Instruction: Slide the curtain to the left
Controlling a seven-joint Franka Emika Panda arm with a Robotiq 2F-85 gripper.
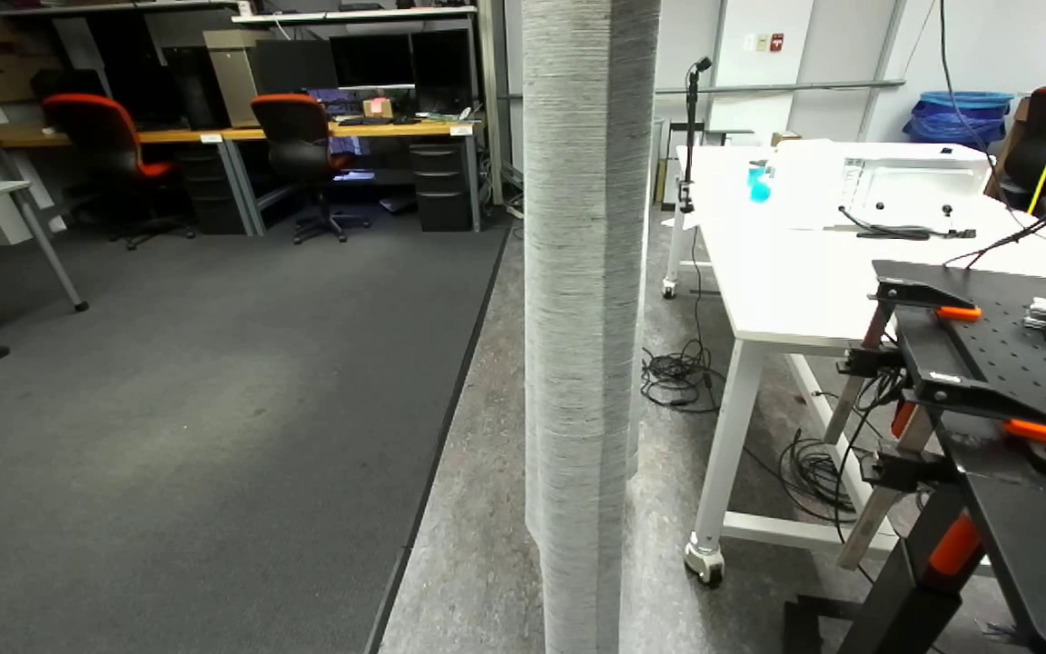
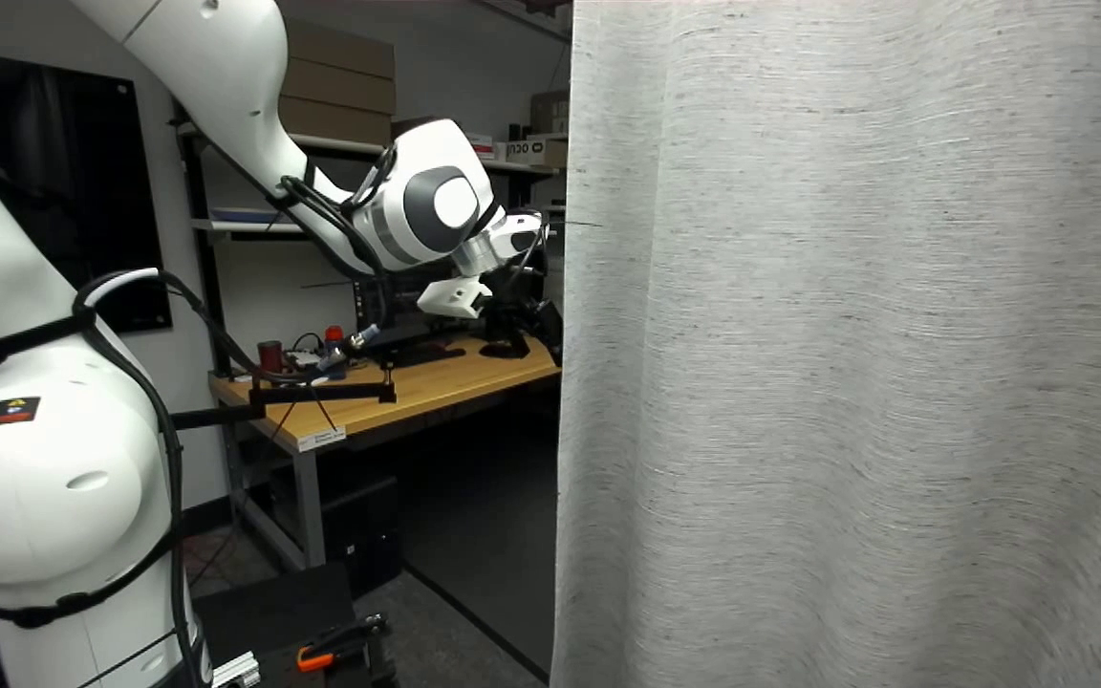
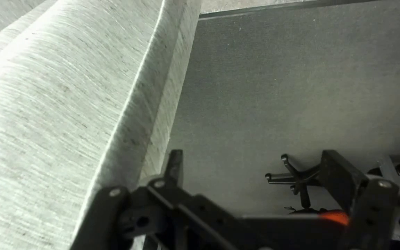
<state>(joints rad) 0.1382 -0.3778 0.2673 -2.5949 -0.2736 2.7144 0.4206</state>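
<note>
The curtain (image 1: 568,272) is pale grey cloth and hangs as a narrow vertical strip in an exterior view. In an exterior view it fills the right half as a wide sheet (image 2: 847,334) with soft folds. In the wrist view the curtain (image 3: 82,86) covers the left side, its free edge slanting down towards the left finger. My gripper (image 3: 253,154) is open, with nothing between the fingers. Its left finger is beside the curtain edge; I cannot tell whether they touch. The gripper (image 2: 536,320) looks small and dark by the curtain's edge, its fingers unclear there.
A white table (image 1: 795,309) and a black clamped bench (image 1: 1013,472) stand right of the curtain strip. Cables (image 1: 682,372) lie on the floor. A wooden desk (image 2: 436,387) stands behind the arm. An office chair (image 3: 300,180) shows beyond the fingers.
</note>
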